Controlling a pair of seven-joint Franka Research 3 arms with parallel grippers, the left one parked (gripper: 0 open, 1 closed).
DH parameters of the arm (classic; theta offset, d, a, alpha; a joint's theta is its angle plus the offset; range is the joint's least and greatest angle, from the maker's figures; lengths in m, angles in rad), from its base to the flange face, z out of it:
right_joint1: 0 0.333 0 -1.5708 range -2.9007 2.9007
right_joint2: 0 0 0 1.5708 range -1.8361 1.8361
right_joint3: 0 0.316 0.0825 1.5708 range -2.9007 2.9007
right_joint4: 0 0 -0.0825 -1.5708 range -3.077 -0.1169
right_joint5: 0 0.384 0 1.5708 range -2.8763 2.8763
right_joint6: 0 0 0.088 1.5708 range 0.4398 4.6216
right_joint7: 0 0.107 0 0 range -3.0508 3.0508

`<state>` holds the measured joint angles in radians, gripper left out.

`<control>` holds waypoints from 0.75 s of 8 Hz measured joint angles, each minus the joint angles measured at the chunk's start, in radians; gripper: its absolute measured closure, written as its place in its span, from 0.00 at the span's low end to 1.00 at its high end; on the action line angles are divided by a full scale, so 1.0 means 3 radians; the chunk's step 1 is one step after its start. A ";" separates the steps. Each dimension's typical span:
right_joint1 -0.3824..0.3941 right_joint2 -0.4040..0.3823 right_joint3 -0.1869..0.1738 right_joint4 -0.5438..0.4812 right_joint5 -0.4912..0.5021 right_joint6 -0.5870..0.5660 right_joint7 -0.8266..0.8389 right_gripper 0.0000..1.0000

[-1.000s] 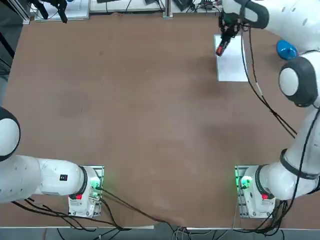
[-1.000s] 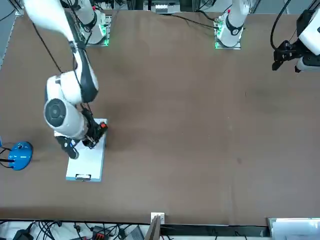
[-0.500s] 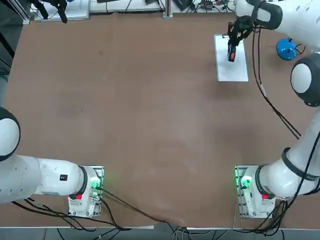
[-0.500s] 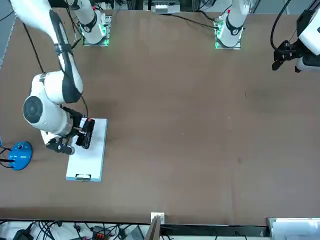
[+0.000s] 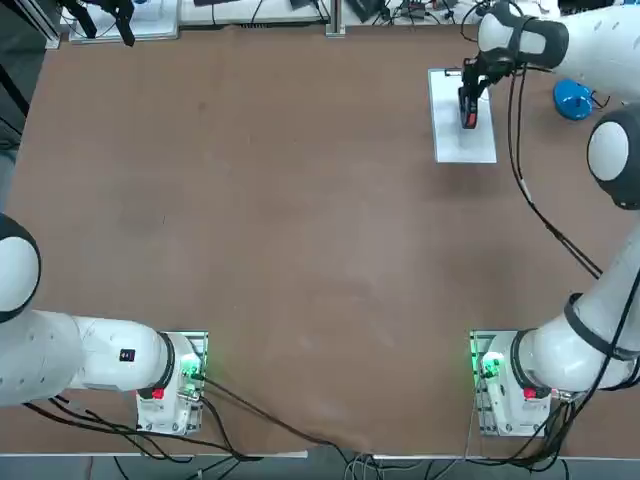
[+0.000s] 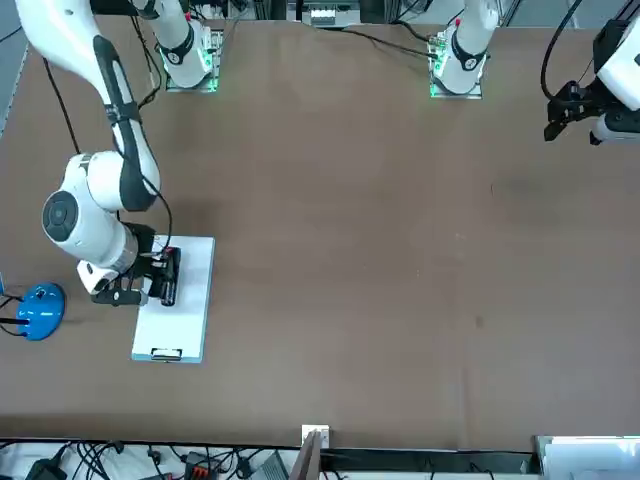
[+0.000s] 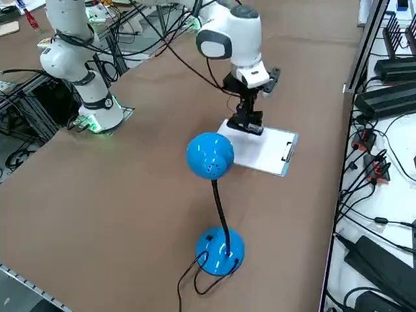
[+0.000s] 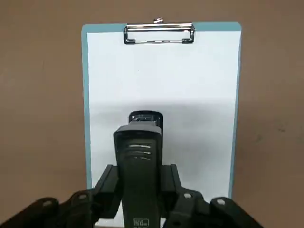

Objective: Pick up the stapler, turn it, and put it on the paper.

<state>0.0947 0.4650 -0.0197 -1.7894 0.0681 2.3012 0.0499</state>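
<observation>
Black stapler clenched in my right gripper hovers lengthwise over the paper; next, lower and release.

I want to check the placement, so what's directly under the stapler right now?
Under the stapler lies the paper, white, with its metal clip at the far short end. The right hand is shut on the stapler. The stapler does not touch the sheet; it hovers above it.

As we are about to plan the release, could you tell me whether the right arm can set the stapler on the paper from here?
Probably yes: the right tool, shut on the stapler, is directly over the paper, nothing between.
</observation>
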 joint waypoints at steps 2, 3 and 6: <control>-0.0003 0.0043 0.0004 -0.0036 0.0010 0.0167 -0.0101 0.59; -0.0016 0.0089 0.0003 -0.0038 0.0018 0.0217 -0.0158 0.59; -0.0058 0.0200 0.0002 -0.0037 0.0023 0.0265 -0.0242 0.59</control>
<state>0.0772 0.5250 -0.0190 -1.8006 0.0749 2.3807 -0.0226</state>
